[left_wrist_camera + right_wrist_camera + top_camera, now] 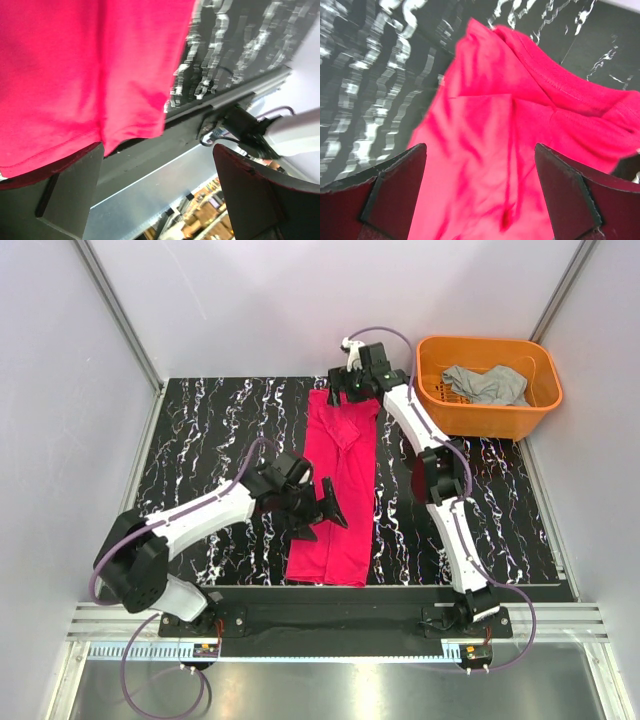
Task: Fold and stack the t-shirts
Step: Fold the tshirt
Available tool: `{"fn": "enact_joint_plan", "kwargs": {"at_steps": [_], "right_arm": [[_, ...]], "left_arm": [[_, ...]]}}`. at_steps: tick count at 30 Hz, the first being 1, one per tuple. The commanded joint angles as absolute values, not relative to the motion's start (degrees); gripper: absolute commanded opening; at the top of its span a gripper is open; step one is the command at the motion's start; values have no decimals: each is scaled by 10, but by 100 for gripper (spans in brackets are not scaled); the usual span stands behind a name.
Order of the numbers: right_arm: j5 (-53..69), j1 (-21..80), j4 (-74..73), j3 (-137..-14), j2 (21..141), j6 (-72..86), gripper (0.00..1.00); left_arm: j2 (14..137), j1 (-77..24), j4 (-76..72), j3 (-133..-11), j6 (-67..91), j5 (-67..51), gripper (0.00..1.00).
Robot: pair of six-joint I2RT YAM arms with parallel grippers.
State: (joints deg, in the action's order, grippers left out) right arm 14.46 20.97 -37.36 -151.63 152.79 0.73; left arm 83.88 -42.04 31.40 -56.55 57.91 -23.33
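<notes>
Our left gripper: jaws wide apart, empty, poised at long edge of bright magenta-red fabric t-shirt. Shirt lies as narrow strip on black marbled table, likely ready for crosswise fold. Our right gripper likewise spread, gripping nothing, over collar end. Light grey fabric t-shirt waits bunched in rigid orange plastic basket — we judge it next.

White-shelled arms, black joints, looping purple cables, black blocky left claw, matching right claw
</notes>
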Motion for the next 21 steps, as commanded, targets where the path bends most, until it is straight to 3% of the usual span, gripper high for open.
{"fn": "enact_joint_plan", "kwargs": {"at_steps": [1, 5, 9, 13, 21], "right_arm": [[130, 214, -385, -1499, 1420, 71, 95], [134, 210, -414, -1458, 1387, 115, 96], [177, 200, -437, -1401, 1362, 178, 86], [251, 199, -460, -1324, 1310, 229, 82], [353, 222, -423, -851, 1053, 258, 86]], "left_arm": [[817, -397, 349, -599, 522, -209, 96], [851, -329, 346, -629, 468, -219, 92], [910, -270, 325, -684, 429, -261, 84], [930, -222, 325, -711, 397, -297, 83], [887, -187, 399, -567, 323, -336, 85]]}}
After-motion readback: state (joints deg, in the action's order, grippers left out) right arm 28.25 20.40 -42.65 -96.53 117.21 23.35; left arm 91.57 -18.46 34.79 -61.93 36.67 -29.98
